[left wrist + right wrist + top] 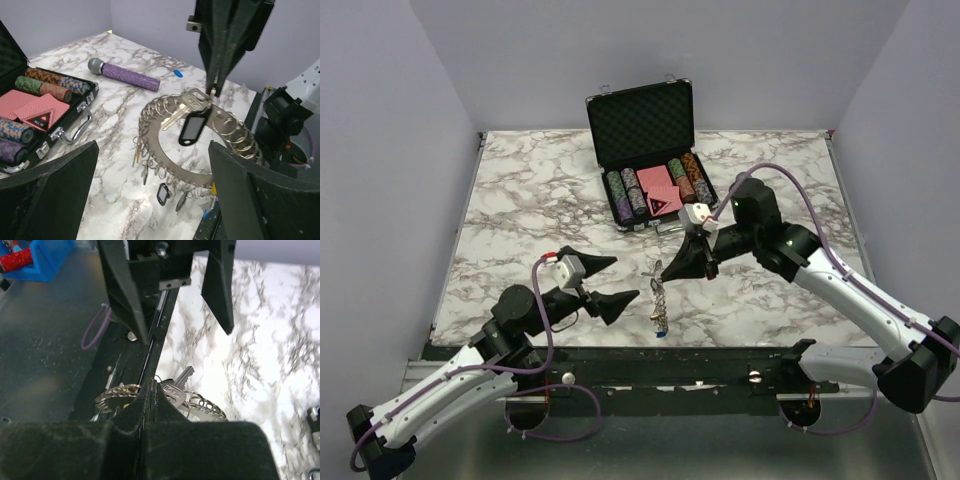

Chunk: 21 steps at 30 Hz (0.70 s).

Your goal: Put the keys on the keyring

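Observation:
The keyring (pixel 172 167) is a wide silver band fringed with small split rings, and it hangs tilted in the air well above the marble. My right gripper (pixel 687 264) is shut on its upper rim, with its fingers (pixel 215 80) reaching in almost level from the right. A silver key (pixel 186 104) with a black tag (pixel 192 127) hangs at the pinch, and it also shows in the right wrist view (pixel 175 388). Small keys hang from the lower rim, one of them black-headed (pixel 162 194). My left gripper (pixel 604 283) is open and empty, just left of the keyring (pixel 660 298).
An open black chip case (pixel 640 150) with chips and cards stands behind the arms. A purple microphone (pixel 130 76) lies on the marble beyond the keyring, with a small blue piece (pixel 178 73) near it. The table's front edge (pixel 650 350) is just below the keyring.

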Motion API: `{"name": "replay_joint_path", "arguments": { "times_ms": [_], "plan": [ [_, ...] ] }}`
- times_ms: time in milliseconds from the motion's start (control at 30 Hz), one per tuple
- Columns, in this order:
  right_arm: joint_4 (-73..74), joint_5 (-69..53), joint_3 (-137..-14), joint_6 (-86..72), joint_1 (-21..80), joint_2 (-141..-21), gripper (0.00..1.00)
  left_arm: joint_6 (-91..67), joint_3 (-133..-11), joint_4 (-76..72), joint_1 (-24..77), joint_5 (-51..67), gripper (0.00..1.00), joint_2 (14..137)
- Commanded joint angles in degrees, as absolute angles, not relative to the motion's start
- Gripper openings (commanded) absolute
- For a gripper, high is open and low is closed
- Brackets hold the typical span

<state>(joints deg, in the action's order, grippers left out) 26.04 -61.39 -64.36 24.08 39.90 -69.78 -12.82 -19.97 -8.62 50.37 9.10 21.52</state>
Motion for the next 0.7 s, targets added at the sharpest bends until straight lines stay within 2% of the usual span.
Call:
{"name": "replay_joint_path", "arguments": {
  "times_ms": [0,167,367,533,667],
  "plan": [
    [4.2,-67.8,-57.8,17.3,39.7,-64.4,0.00,-8.6,-20.8,-12.7,50.3,6.5,0.97,22.9],
    [2.5,-70.8,-57.0,18.5,39.7,-64.7,0.00,-1.9,-21.8,-16.1,50.4,12.8,0.88,26.8],
    [0.5,-71.2,-55.6,19.1,39.7,-63.7,0.00,2.8,-18.2,-22.1,50.4,16.2,0.88,22.9],
    [-7.4,-71.8,-52.7,15.0,39.7,-63.1,0.00,4.3,-15.7,-23.8,50.4,16.1,0.87,19.5],
    [-13.2,-71.3,-50.5,10.2,39.7,-62.8,0.00,6.7,-16.0,-24.5,50.4,22.1,0.81,21.8]
  ]
}}
